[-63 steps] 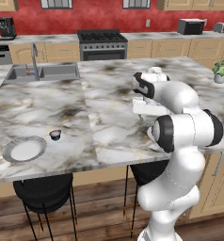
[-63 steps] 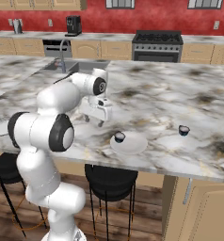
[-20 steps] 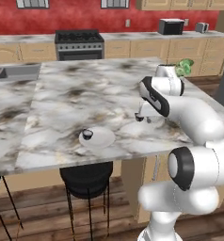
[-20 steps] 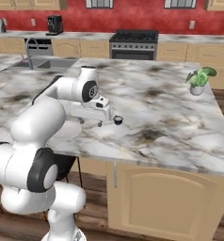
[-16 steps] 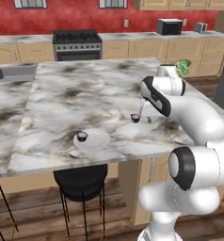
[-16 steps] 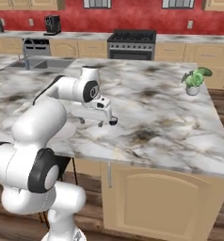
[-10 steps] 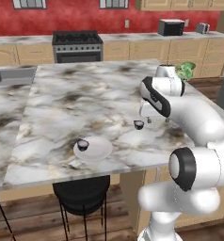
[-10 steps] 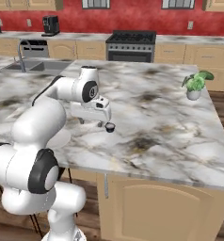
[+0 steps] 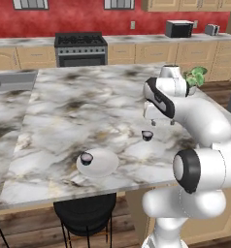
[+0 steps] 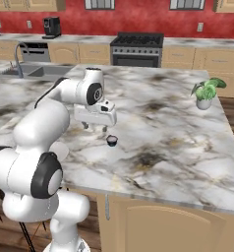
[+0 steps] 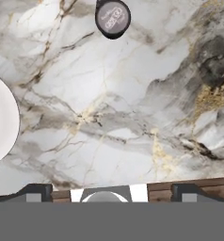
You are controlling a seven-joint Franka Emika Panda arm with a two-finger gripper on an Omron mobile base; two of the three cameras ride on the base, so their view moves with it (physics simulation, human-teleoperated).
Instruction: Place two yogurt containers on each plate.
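One white plate (image 9: pixel 102 164) lies near the counter's front edge with a small dark-blue yogurt cup (image 9: pixel 86 158) on its left part. A second yogurt cup (image 9: pixel 147 135) stands alone on the marble, right of the plate. My gripper (image 9: pixel 162 122) hangs open well above the counter, on my side of this cup, with nothing between its fingers. In the right base view the cup (image 10: pixel 111 141) sits just right of and below the gripper (image 10: pixel 95 127). In the hand view the cup (image 11: pixel 113 18) is at the top and the plate's rim (image 11: pixel 3 120) at the left. The other plate is out of view.
A potted plant (image 9: pixel 195 77) stands at the counter's far right corner. The sink (image 10: pixel 33 71) is set into the counter's left end. A black stool (image 9: pixel 86 213) stands under the front edge. Stove and cabinets line the back wall.
The whole picture has shifted as the base drove along the island. The gripper stays open over the counter. The loose cup now sits a little nearer to the hand.
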